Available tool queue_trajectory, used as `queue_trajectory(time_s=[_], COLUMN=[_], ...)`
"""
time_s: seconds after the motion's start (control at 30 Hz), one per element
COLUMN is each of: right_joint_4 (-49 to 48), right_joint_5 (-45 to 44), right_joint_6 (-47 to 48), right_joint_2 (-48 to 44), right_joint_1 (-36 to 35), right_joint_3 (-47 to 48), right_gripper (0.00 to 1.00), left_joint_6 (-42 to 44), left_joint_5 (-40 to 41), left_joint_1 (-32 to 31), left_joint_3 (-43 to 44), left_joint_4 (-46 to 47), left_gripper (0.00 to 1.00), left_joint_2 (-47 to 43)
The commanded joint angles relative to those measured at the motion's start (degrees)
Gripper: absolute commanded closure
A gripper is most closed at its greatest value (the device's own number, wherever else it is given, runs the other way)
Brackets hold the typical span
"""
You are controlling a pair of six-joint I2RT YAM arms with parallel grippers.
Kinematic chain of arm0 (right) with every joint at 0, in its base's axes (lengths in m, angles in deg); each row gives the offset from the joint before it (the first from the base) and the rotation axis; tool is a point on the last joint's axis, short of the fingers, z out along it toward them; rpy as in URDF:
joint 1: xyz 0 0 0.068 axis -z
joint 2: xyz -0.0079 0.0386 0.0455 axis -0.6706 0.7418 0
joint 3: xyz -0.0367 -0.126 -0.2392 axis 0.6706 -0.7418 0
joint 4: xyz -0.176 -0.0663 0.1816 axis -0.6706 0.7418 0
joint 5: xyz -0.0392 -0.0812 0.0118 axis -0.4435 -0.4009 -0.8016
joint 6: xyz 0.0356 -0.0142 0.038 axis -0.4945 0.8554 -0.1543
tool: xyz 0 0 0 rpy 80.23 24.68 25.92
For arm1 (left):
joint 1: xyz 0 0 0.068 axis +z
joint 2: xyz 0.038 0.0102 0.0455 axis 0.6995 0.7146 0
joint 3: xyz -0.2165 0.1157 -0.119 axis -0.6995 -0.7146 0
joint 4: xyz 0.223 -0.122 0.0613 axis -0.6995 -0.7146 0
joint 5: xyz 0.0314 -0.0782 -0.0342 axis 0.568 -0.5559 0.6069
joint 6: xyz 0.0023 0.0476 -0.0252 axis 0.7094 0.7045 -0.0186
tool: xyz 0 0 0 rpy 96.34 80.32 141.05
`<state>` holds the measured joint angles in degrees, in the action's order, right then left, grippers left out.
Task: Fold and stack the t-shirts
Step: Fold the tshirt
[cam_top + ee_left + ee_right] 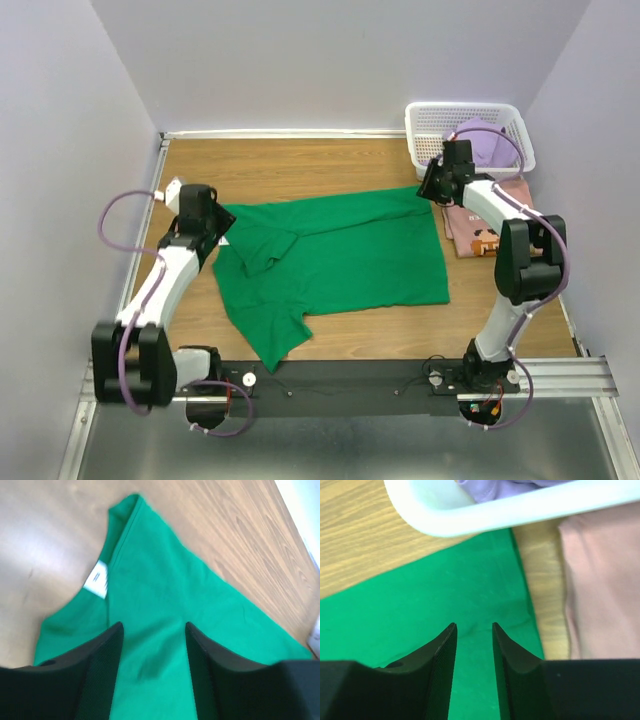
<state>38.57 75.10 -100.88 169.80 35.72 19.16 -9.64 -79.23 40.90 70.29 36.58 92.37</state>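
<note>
While the green shirt [350,255] lies spread across the middle of the tabletop [300,165], both arms reach out over its two far ends. The left arm [165,275] rises from its base at the near left corner, bends at the elbow and stretches toward the left edge. Its end effector [153,630] hangs over the shirt's collar end, pointing down at the cloth. Its jaws stand apart with nothing between them, and the white neck label [97,579] shows just beyond the fingertips.

The right arm [525,255] climbs from its base at the near right corner, folds at a high elbow and extends toward the far right corner. Its end effector [474,629] hovers over the shirt's far right corner, jaws parted and holding nothing, close to the rim of the white basket [425,125].

The lavender shirt [488,148] sits bunched inside the basket. The pink shirt [480,225] lies along the right edge, just in front of the basket and beside the green one.
</note>
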Motion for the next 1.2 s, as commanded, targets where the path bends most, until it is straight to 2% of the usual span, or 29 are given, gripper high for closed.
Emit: queue_trajectory(time_s=[0.0,0.17,0.3,0.47,0.6,0.9,1.0,1.07,1.17], right_joint_4=[0.62,-0.52,-1.75,-2.02,-1.75,-1.4,-1.14,-0.96,-0.79], right_joint_5=[2.85,2.58,1.53,1.09,0.83,1.35,2.93,5.12,6.8], right_joint_6=[-2.43,-4.45,-5.59,-8.14,-8.23,-6.65,-4.81,-3.58,-2.26], right_joint_2=[5.27,9.85,11.7,12.59,11.1,0.99,-2.61,-5.42,-8.24], right_joint_1=[0.24,1.21,2.26,5.77,6.13,6.13,6.13,6.13,4.47], right_joint_3=[2.18,3.15,2.01,-2.12,-5.88,-12.32,-11.79,-11.09,-10.38], right_gripper=[0.6,0.66,0.68,0.71,0.71,0.71,0.71,0.67,0.61], left_joint_6=[7.2,12.03,13.27,10.37,9.4,9.31,9.92,11.59,15.28], left_joint_5=[2.17,1.11,3.75,4.2,2.09,0.77,1.2,1.99,4.01], left_joint_1=[0.15,0.15,1.11,4.7,7.17,7.18,7.26,6.74,3.58], left_joint_3=[6.78,17.42,21.92,19.66,15.26,9.72,9.01,8.13,7.69], left_joint_4=[4.67,5.9,4.94,1.94,3.53,3.44,3.18,2.91,2.04], left_gripper=[0.47,0.54,0.57,0.59,0.59,0.58,0.48,0.39,0.31], left_joint_2=[12.79,28.25,35.48,40.5,39.28,32.17,26.46,21.19,16.17])
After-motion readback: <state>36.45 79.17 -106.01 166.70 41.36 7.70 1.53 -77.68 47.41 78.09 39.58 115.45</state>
